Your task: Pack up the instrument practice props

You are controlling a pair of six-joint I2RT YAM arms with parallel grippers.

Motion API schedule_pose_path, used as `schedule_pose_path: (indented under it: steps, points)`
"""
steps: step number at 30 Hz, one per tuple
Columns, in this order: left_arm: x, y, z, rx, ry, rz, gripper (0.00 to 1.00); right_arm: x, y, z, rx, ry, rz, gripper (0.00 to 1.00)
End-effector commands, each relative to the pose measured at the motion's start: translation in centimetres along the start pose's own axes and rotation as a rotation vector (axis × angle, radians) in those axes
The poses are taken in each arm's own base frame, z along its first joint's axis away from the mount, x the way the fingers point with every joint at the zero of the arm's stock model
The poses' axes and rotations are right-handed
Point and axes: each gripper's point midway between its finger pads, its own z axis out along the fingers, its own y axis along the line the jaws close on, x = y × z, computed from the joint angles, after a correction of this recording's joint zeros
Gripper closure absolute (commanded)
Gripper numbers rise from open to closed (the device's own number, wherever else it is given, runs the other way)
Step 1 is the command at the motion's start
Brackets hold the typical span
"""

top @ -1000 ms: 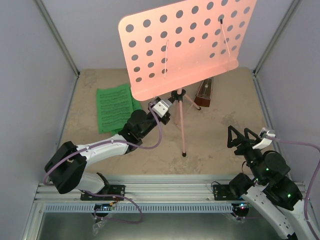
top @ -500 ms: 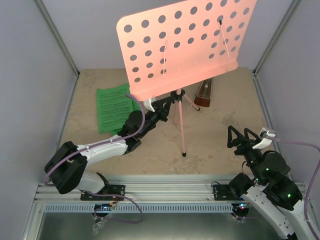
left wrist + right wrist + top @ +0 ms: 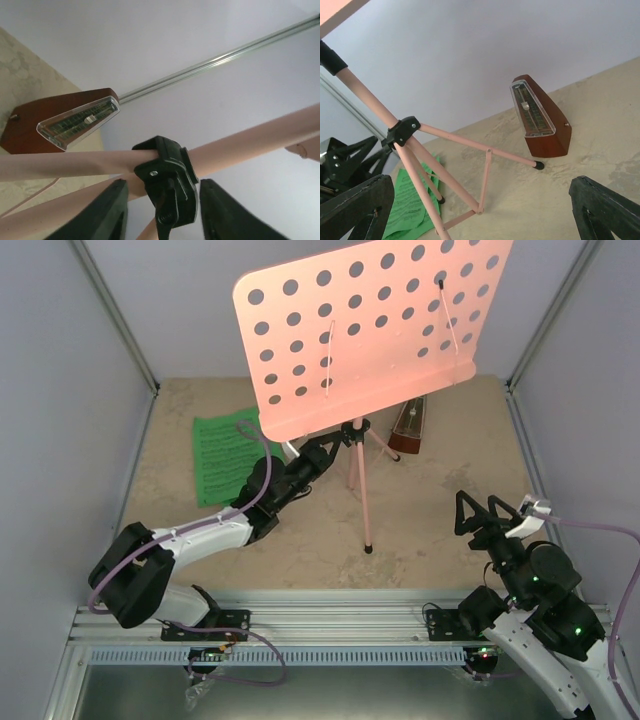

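The pink music stand (image 3: 370, 330) stands upright mid-table, its hole-punched desk high above the tripod legs (image 3: 470, 145). My left gripper (image 3: 318, 452) reaches up to the black clamp (image 3: 167, 182) on the stand's pink tube (image 3: 250, 142). Its fingers (image 3: 102, 212) stand either side of the clamp with a gap on both sides, so it is open. The green sheet-music pages (image 3: 225, 455) lie flat at the left. Behind the stand sits the brown metronome (image 3: 408, 428). My right gripper (image 3: 487, 515) hangs wide open and empty at the right, facing the tripod.
Grey walls with metal corner posts (image 3: 115, 315) enclose the table on three sides. A metal rail (image 3: 330, 620) runs along the near edge by the arm bases. The stand's desk overhangs the back half of the table.
My left gripper has turned at the stand's black clamp, and its jaws have parted. The desk shifted slightly left. The right arm has not moved.
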Motion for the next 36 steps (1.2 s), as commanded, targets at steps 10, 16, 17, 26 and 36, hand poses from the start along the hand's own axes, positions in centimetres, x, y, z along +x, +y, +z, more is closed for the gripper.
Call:
schedule_pose_path:
  steps: [10, 16, 17, 26, 36]
  points:
    - [-1.2, -2.2, -1.7, 0.068, 0.059, 0.224, 0.10, 0.7, 8.9, 4.3, -0.335, 0.050, -0.226, 0.02]
    - [-0.6, -3.7, -4.6, 0.104, 0.099, 0.455, 0.10, -0.1, 13.7, 6.0, -0.548, -0.088, -0.323, 0.07]
    - [-0.4, -3.7, -5.1, 0.106, 0.104, 0.481, 0.11, 0.1, 14.3, 6.3, -0.576, -0.105, -0.333, 0.09]
    - [4.1, -1.6, -6.9, 0.083, 0.240, 0.548, 0.20, 0.4, 17.5, 11.3, -0.687, -0.185, -0.344, 0.27]
    - [7.6, -0.4, -6.0, 0.104, 0.297, 0.503, 0.32, 0.2, 16.9, 16.7, -0.688, -0.199, -0.339, 0.36]
